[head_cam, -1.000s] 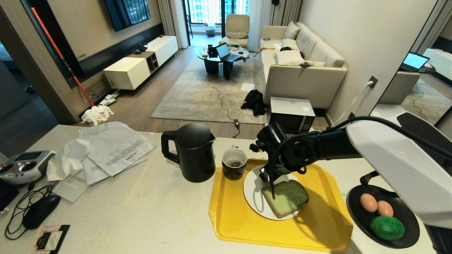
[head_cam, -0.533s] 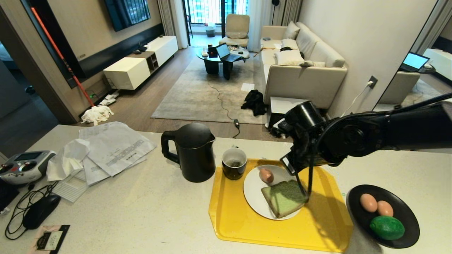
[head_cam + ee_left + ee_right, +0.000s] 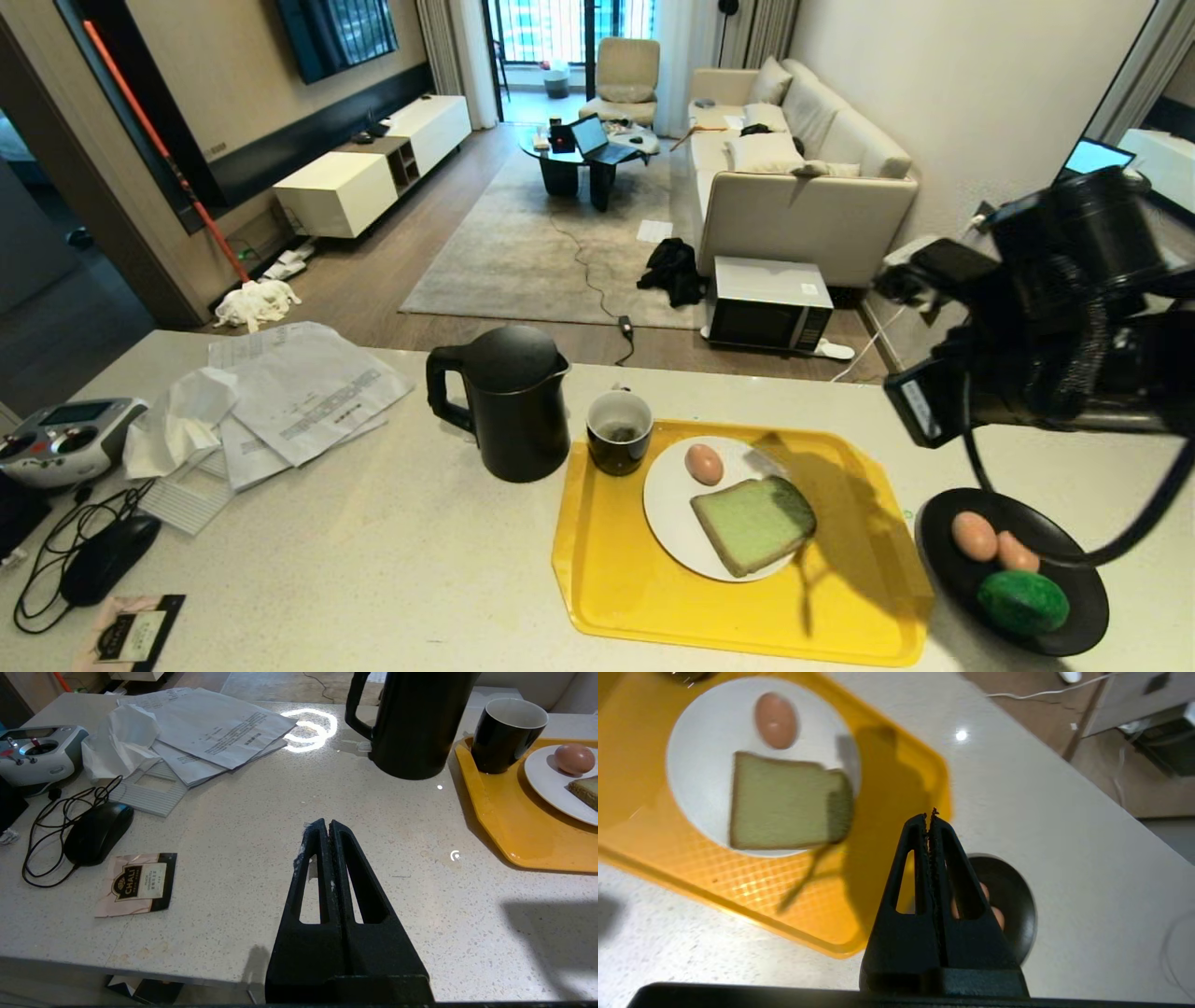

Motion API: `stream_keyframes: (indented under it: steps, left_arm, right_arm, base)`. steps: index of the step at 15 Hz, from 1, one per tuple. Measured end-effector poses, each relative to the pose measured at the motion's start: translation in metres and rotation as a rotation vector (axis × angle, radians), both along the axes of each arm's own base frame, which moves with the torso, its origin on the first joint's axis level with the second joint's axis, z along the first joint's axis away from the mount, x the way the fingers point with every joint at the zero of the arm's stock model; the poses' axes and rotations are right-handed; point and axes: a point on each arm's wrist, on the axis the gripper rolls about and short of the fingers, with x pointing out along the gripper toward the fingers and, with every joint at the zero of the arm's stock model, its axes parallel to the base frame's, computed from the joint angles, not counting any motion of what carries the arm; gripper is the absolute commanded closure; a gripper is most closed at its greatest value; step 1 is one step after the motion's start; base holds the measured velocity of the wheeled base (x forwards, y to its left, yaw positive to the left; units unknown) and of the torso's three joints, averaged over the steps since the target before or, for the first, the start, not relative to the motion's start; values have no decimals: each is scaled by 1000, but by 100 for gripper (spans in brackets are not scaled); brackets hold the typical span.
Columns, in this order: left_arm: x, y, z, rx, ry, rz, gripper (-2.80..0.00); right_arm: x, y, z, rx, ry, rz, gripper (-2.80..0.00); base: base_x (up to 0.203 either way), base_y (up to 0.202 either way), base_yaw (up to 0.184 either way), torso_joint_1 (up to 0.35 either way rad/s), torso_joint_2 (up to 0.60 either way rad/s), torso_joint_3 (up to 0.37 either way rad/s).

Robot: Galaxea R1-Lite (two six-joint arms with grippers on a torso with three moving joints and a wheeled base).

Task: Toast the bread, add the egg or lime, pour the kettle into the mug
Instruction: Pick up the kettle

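Next: tall matte black kettle (image 3: 509, 406) on counter, left of glossy black mug (image 3: 618, 431) on yellow tray (image 3: 653, 597) | likely heavy, stiff; take its loop handle | small pinkish egg (image 3: 704, 463) beside green bread (image 3: 754, 523) on white plate (image 3: 667, 509) | right gripper (image 3: 930, 814) pressed together, empty, above tray edge | left gripper (image 3: 325, 825) pressed together over counter

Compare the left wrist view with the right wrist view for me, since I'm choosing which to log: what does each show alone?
Only the left wrist view shows the kettle, the mug, the papers, the mouse and the shut left gripper. Only the right wrist view shows the black dish holding eggs, and the shut, empty right gripper above it. Both show the yellow tray, the white plate, the egg on it and the bread.
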Motion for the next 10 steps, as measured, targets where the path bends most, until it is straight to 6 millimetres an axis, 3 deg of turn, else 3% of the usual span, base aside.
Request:
stream_keyframes:
  steps: [3, 6, 10]
  left_arm:
    - [0, 0, 0, 0, 0, 1, 0]
    - [0, 0, 0, -1, 0, 1, 0]
    - [0, 0, 0, 0, 0, 1, 0]
  right_arm:
    - [-35, -55, 29, 62, -114, -144, 0]
    - [-88, -98, 43, 141, -223, -234, 0]
    - [-173, -107, 38, 210, -381, -238, 0]
  base:
    - [0, 0, 0, 0, 0, 0]
    - [0, 0, 0, 0, 0, 0]
    - [0, 0, 0, 0, 0, 0]
